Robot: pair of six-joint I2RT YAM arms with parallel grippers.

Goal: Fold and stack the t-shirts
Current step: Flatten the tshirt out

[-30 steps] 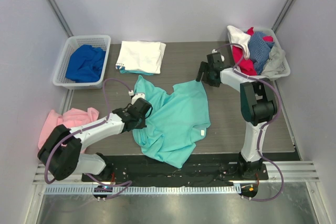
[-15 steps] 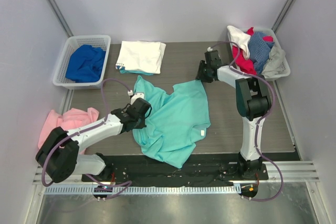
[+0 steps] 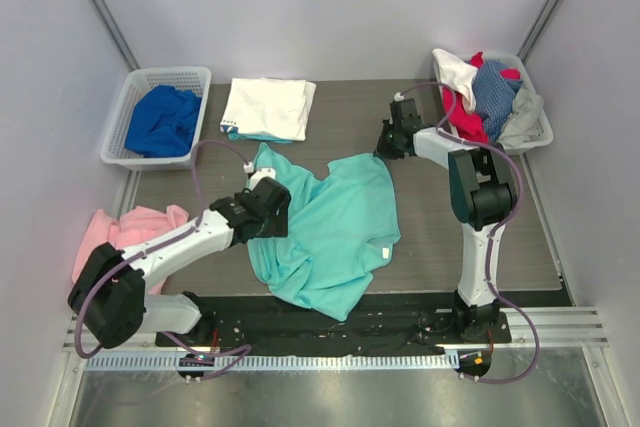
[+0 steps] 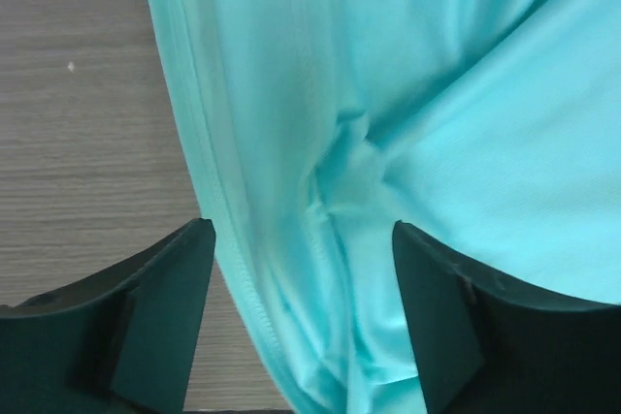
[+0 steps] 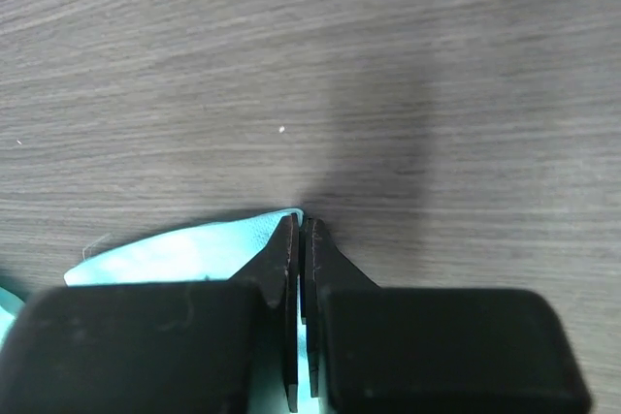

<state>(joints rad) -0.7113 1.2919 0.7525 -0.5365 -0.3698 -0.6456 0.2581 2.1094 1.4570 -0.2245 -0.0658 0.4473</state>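
Left fingers [image 4: 301,230]: spread open, nothing pinched. The mint-green t-shirt [image 4: 417,143] lies in bunched folds directly under and between them, with bare tabletop [image 4: 87,123] to their left.

Right fingers [image 5: 301,225]: closed tight on a corner of the same shirt. Only a sliver of cloth shows at the tips. The rest runs off to their left, cut off behind the fingers' own black body.

Count:
- One mint-green t-shirt, crumpled, spanning from one pair of fingers to the other.
- One white t-shirt [image 3: 268,107], folded, beyond the left fingers.
- Two lattice baskets.
  - The left basket [image 3: 170,72], beyond and left of the left fingers, holds one royal blue t-shirt [image 3: 160,119].
  - The right basket [image 3: 541,119], just right of the right fingers, holds a heap [image 3: 480,97] of red, white, blue-grey and grey. I cannot count the pieces.
- One pink cloth [image 3: 125,232], left of the left fingers, partly hidden by my arm.
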